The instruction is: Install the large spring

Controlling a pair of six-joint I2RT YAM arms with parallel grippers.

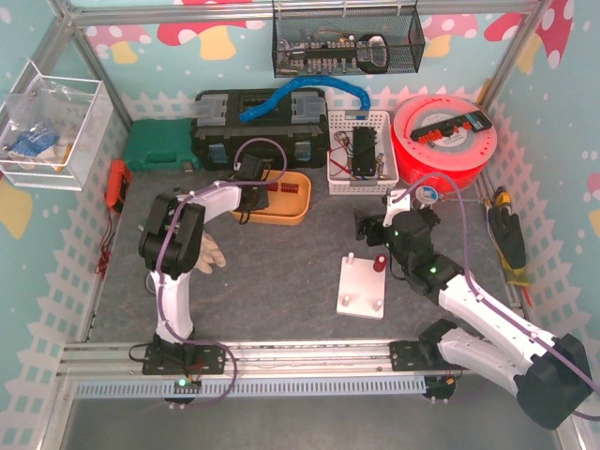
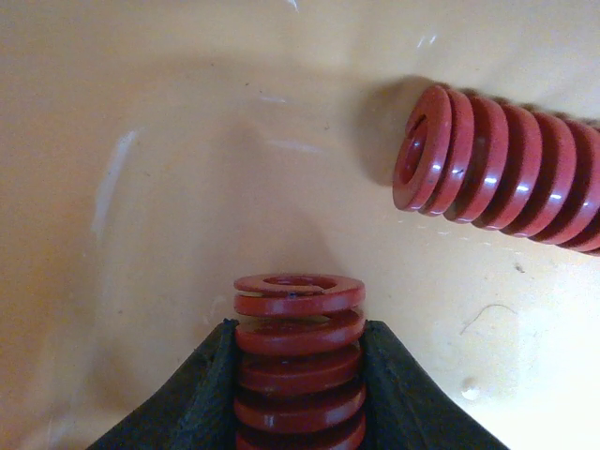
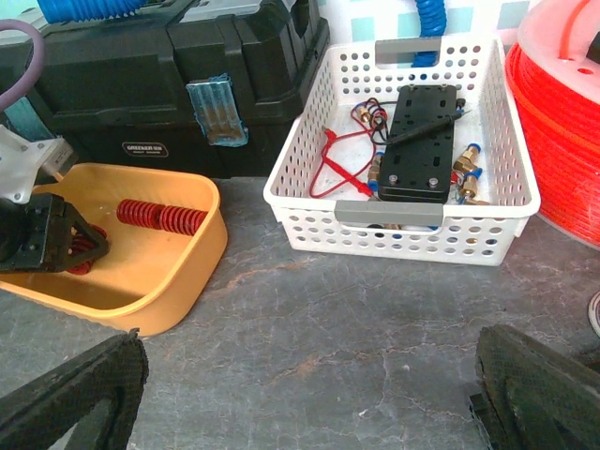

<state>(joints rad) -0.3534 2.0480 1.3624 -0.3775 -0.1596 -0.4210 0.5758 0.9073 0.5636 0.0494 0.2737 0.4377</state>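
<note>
1. Here, the large spring (image 2: 298, 309) is clamped in the left gripper (image 2: 298, 375), inside the orange tray (image 2: 141, 187).
2. A second red spring (image 2: 506, 169) lies on its side nearby, not touching the first.
3. Right gripper (image 3: 309, 394): fingers spread wide apart, above the grey tabletop (image 3: 375, 309) beside the tray.

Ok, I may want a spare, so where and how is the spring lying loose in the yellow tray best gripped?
Probably mid-length on the loose spring, fingers across its coils, coming down from above: it lies on its side on the floor of the yellow tray, whose walls hinder a sideways approach. The left gripper clamps the other spring likewise.
</note>
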